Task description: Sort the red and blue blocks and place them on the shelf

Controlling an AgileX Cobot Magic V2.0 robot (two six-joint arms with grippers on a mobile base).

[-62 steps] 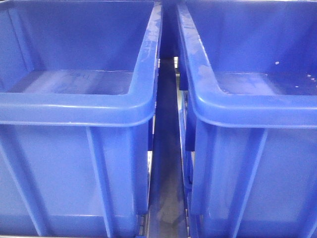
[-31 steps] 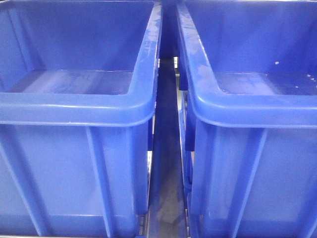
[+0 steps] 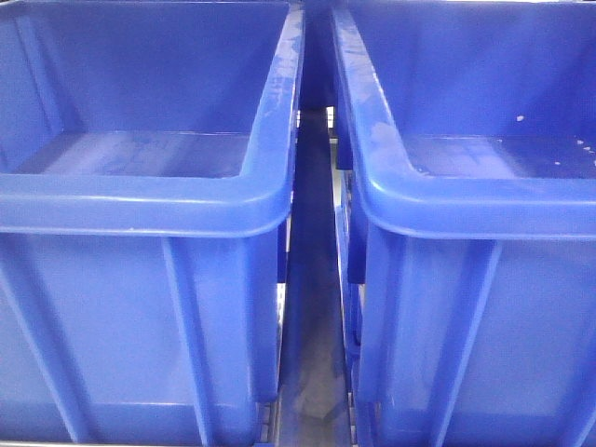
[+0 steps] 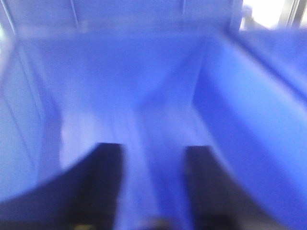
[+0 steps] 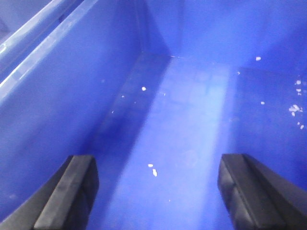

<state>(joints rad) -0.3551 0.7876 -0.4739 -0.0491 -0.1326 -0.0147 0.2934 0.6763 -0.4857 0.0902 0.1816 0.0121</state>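
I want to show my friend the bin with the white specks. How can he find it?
Look at the front view: two big blue bins stand side by side with a narrow gap between them. Pick the right-hand bin. Its inside back wall has small white specks, while the left-hand bin shows none.

The front camera sits close, above two blue bins' rims, facing the left bin (image 3: pixel 140 200) and right bin (image 3: pixel 466 200). Each wrist camera looks down into one bin, the left view blurred.
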